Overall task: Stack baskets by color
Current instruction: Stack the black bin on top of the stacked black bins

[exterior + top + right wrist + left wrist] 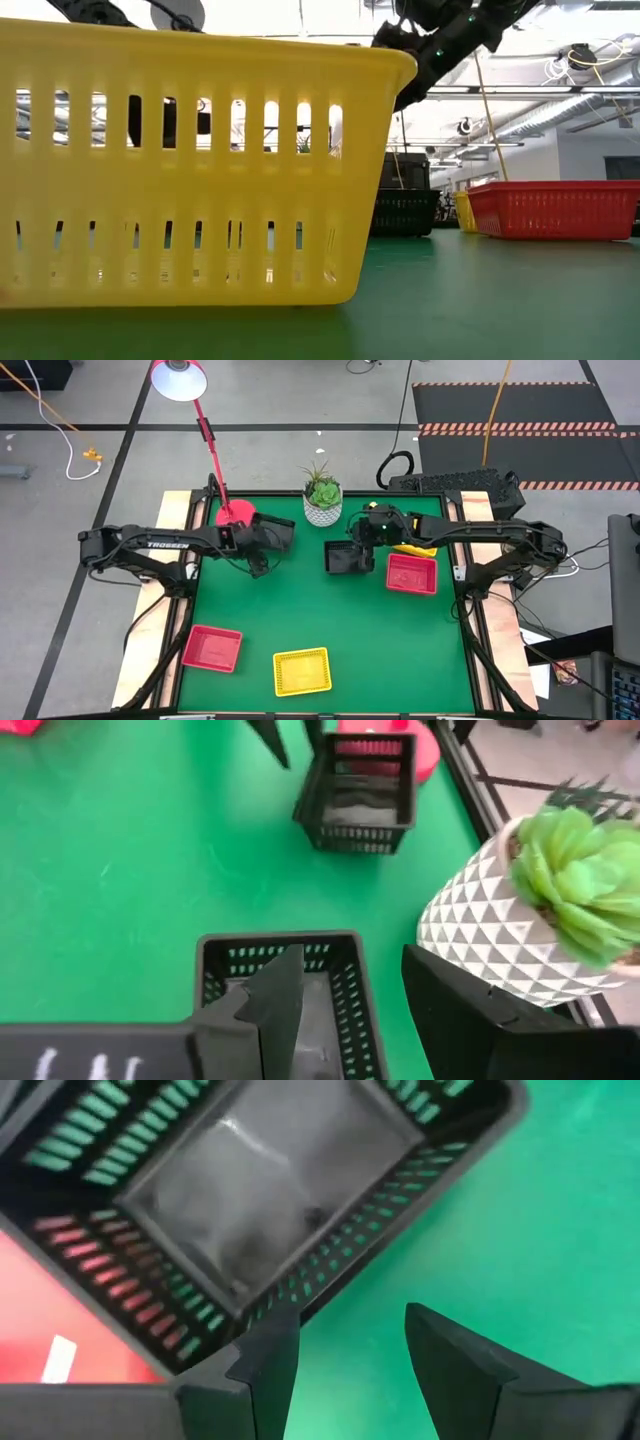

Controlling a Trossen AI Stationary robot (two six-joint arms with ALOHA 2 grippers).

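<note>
We see the green table (340,620) with six baskets lying apart on it. No stack shows yet, so we think the job is near its start and all three colors are left to do. One basket could hide another inside it; we cannot tell that from here.

We count two red ones: the near red basket (211,648) at the front left and the far red basket (411,573) on the right. We count two yellow ones: the near yellow basket (302,671) at the front and the far yellow basket (408,548), half hidden behind the right arm. We count two black ones. The left black basket (277,530) is at the back, just beside the red lamp base (236,513). The right black basket (345,558) is near the middle, beside the far red one. There is one plant pot (322,508) at the back.

The left pincer (345,1315) is open and holds nothing. It is just beside the left black basket.

The right pincer (352,952) is open too. Both fingers are still well above the right black basket, not squeezed yet.

We think the black baskets come first.
</note>
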